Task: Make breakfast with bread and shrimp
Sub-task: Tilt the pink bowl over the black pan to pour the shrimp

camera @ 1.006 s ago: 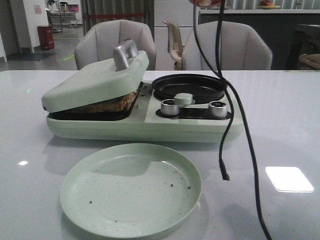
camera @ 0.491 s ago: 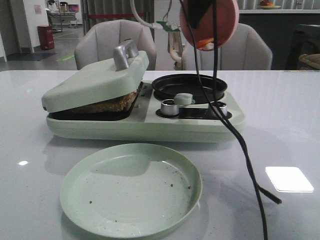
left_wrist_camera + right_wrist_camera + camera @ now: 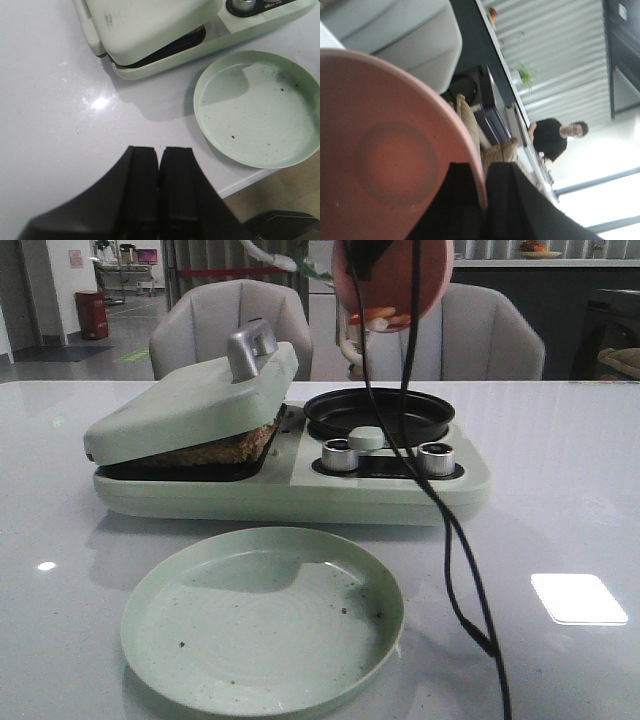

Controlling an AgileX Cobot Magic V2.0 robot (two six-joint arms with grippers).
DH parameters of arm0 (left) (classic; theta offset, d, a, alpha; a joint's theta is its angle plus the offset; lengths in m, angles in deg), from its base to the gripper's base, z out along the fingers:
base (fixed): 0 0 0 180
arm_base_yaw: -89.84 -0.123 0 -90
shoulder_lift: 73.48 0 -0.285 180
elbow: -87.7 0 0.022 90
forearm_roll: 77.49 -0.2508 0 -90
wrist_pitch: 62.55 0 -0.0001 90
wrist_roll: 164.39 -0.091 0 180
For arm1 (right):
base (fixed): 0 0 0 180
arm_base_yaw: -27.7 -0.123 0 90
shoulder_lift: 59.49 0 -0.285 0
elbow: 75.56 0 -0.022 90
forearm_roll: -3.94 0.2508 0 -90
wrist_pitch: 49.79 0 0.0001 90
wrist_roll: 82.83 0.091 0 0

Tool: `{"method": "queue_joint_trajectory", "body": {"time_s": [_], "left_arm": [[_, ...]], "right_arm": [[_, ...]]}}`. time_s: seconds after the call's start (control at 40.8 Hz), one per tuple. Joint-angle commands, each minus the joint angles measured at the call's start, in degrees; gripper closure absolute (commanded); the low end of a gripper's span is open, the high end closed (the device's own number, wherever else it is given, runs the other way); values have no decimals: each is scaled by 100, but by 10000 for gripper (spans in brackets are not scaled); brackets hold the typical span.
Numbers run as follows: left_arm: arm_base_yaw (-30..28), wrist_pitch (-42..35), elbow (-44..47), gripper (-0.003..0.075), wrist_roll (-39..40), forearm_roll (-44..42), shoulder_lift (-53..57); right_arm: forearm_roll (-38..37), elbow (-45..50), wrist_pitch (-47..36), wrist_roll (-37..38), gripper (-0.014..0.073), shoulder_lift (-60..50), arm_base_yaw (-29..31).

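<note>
While the pale green breakfast maker sits on the glossy white surface, you can see the browned bread pressed under its tilted lid, inside the left-hand compartment, with only the toasted edge showing in the gap. The small pinkish-orange shrimp lies against the lower lip of a round salmon-pink plate, which is held tipped on edge high above the maker's round black pan, the right-hand compartment. Your right gripper has its jaws clamped over that plate's rim, one finger on each face, as the right wrist view shows. A black cable hangs from beside the plate, crosses in front of the maker's two silver knobs and trails onto the surface.

In front of the maker, nearer you, rests a round pale green plate speckled with dark crumbs. Your left gripper hovers over bare surface to the left of that plate and the maker, its jaws pressed together with nothing between them. Behind the maker stand two grey upholstered chairs.
</note>
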Motion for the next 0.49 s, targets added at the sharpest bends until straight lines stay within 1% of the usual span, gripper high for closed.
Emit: {"method": "queue_joint_trajectory", "body": {"time_s": [0.0, 0.074, 0.466], "left_arm": [[23, -427, -165, 610, 57, -33, 9], [23, -440, -165, 610, 57, -33, 9], [23, -426, -165, 610, 57, -33, 9]], "right_arm": [[-819, -60, 407, -99, 549, -233, 38], [-813, -61, 447, 35, 549, -233, 28], [-816, -61, 446, 35, 549, -227, 24]]}}
